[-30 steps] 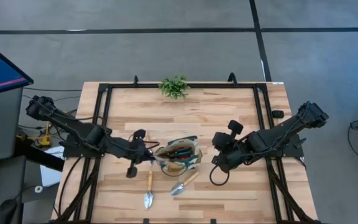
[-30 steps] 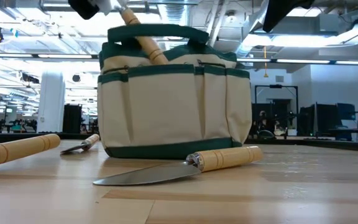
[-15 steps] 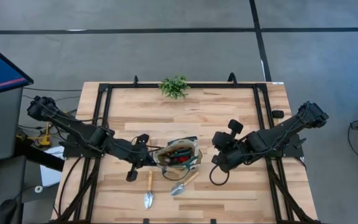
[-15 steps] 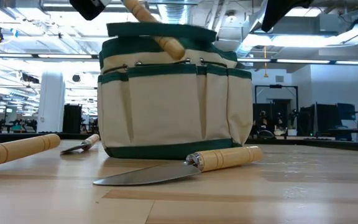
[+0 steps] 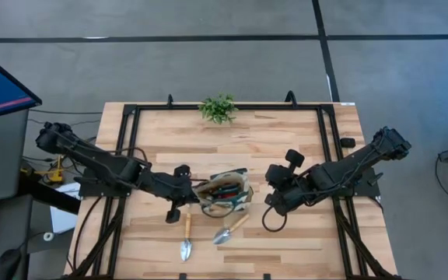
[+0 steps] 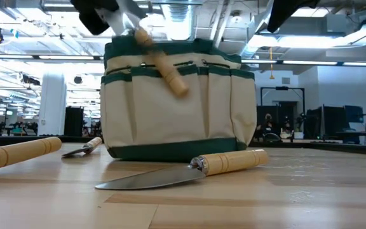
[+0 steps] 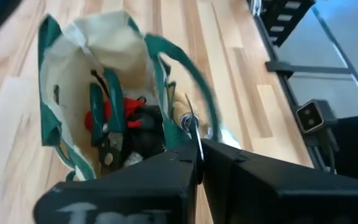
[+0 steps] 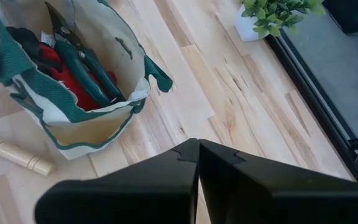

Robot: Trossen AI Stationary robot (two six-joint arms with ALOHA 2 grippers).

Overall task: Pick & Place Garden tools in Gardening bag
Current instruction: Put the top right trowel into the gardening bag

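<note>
The left gripper (image 5: 187,192) hangs at the gardening bag (image 5: 224,194)'s nine o'clock rim, jaws clamped on the metal blade of a trowel (image 6: 161,60) whose wooden handle dangles outside the bag's near wall in the low view. To do this well, I judge it should lift until the handle clears the rim, shift toward three o'clock over the mouth, then lower before letting go. The right gripper (image 8: 197,163) waits closed and empty at the bag's three o'clock. Two more trowels (image 5: 186,241) (image 5: 229,230) lie at six o'clock. The held blade is mostly hidden; items inside the bag blur together
</note>
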